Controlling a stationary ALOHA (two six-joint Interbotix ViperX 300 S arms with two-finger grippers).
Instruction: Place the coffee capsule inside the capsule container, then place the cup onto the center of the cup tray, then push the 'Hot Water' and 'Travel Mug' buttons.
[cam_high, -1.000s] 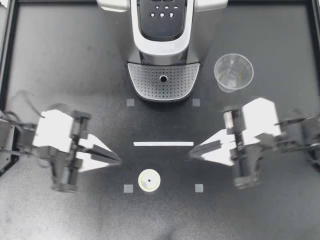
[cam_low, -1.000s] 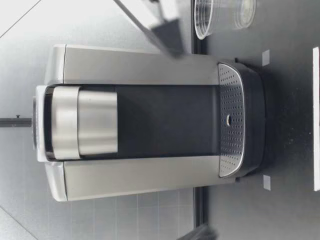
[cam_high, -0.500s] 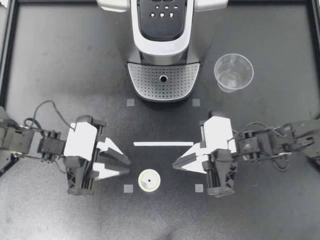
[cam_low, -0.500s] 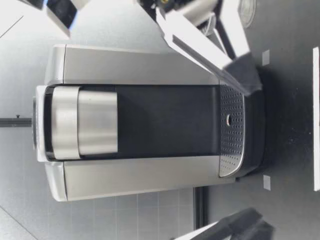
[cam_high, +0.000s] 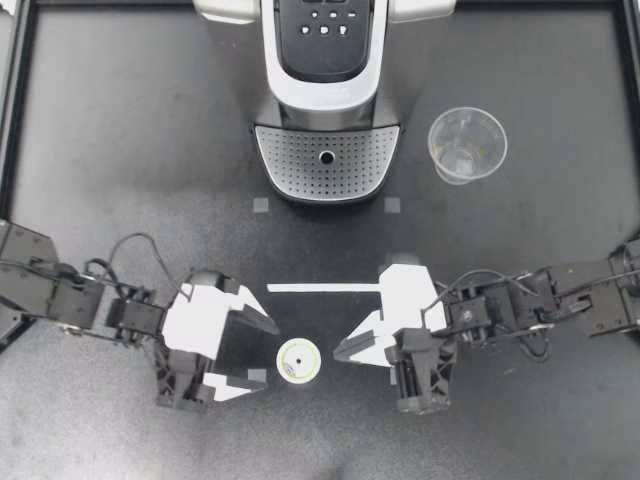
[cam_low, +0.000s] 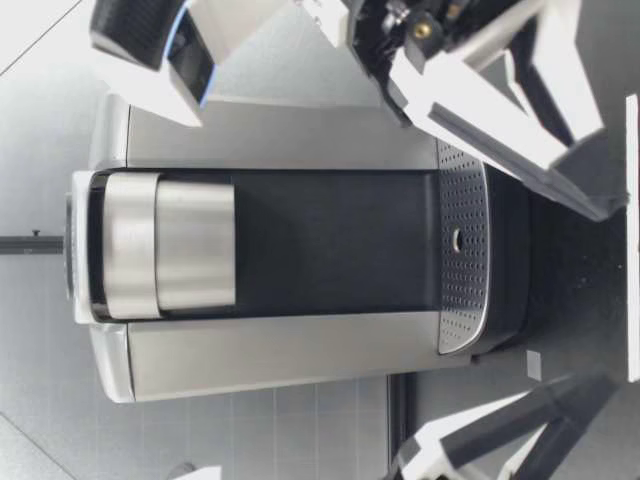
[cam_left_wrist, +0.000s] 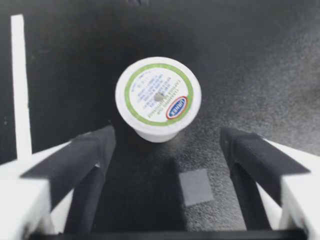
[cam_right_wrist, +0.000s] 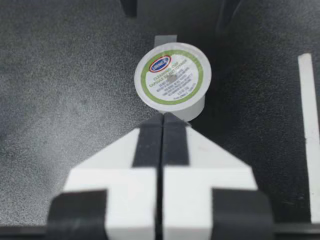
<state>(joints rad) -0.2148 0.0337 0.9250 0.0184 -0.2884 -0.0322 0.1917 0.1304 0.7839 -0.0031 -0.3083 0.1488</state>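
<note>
The clear plastic cup (cam_high: 467, 145) stands upright and empty on the table (cam_high: 120, 150), right of the coffee machine (cam_high: 326, 60), which sits at the middle of the far edge. The machine's perforated cup tray (cam_high: 290, 165) carries nothing. The coffee capsule (cam_high: 298, 360) sits foil-up in the middle of the surface's near half. Our left gripper (cam_high: 268, 352) is spread wide. In its wrist view the capsule (cam_left_wrist: 158, 97) lies just ahead of the fingertips, in line with the gap between them. Our right gripper (cam_high: 340, 352) has its jaws pressed together, with the capsule (cam_right_wrist: 172, 76) just ahead of their tip. Between capsule and tray the surface lies open, crossed by a white tape strip (cam_high: 327, 288).
</note>
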